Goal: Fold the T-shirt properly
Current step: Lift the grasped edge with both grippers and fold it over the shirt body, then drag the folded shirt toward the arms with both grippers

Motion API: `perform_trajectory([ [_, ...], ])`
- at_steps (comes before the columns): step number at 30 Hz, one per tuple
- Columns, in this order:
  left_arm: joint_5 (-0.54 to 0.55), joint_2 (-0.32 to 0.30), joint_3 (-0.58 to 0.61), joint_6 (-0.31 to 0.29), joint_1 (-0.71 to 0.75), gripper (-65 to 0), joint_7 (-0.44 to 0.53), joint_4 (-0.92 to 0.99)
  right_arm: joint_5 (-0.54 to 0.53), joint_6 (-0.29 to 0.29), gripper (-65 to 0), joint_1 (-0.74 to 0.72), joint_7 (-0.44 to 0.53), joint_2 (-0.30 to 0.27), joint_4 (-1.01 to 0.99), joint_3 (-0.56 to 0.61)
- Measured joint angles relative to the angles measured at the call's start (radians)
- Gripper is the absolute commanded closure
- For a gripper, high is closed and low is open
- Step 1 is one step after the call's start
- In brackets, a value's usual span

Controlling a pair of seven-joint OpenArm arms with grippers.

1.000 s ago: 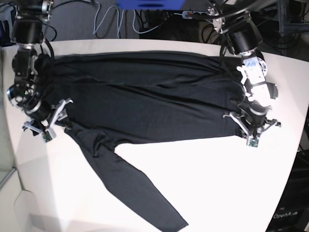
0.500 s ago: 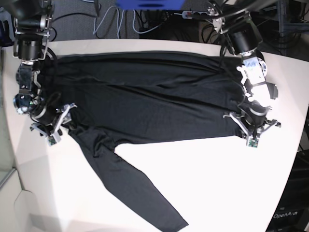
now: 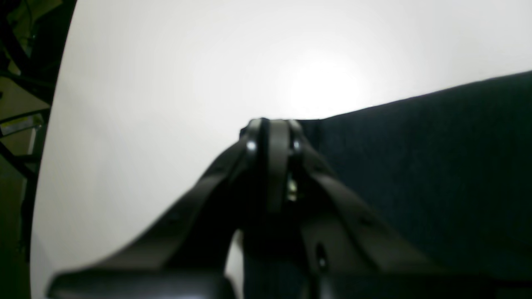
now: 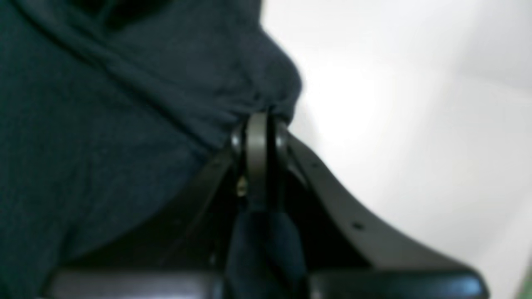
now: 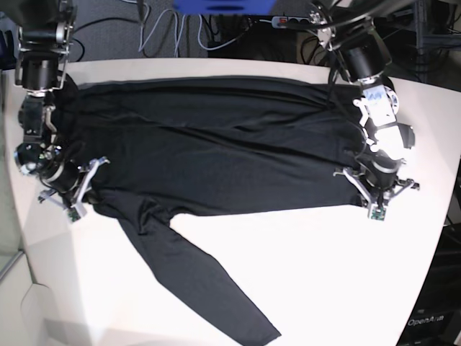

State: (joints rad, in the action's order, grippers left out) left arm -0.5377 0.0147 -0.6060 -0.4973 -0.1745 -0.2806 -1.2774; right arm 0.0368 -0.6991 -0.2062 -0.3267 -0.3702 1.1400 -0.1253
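Observation:
The black T-shirt [image 5: 216, 144] lies spread lengthwise across the white table [image 5: 324, 274], and one long sleeve [image 5: 194, 281] trails toward the front edge. In the base view my left gripper [image 5: 376, 204] sits at the shirt's lower right corner. The left wrist view shows its jaws [image 3: 272, 124] shut on that corner of the fabric [image 3: 415, 166]. My right gripper [image 5: 74, 200] is at the shirt's left end, near where the sleeve starts. In the right wrist view it [image 4: 257, 120] is shut on bunched cloth [image 4: 124, 104], with fabric caught between the fingers.
Cables [image 5: 166, 32] and a power strip [image 5: 288, 21] lie behind the table's back edge. The table's rounded edge [image 3: 50, 124] runs close to my left gripper, with dark equipment [image 5: 439, 303] beyond the right side.
My right gripper moved onto the shirt's left edge and went from open to shut on the cloth. The left arm has not moved.

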Motion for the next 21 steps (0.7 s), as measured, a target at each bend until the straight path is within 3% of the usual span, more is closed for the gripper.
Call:
perform_trajectory([
  [11, 0.004, 0.001, 0.0, 0.0, 0.027, 0.0, 0.002, -0.039, -0.004, -0.002, 0.0, 0.19, -0.001, 0.017, 0.282, -0.043],
  [21, 0.004, 0.016, -0.003, -0.003, 0.069, 0.0, -0.006, -0.114, -0.006, -0.003, 0.0, 0.254, 0.002, 0.016, 0.327, -0.117],
])
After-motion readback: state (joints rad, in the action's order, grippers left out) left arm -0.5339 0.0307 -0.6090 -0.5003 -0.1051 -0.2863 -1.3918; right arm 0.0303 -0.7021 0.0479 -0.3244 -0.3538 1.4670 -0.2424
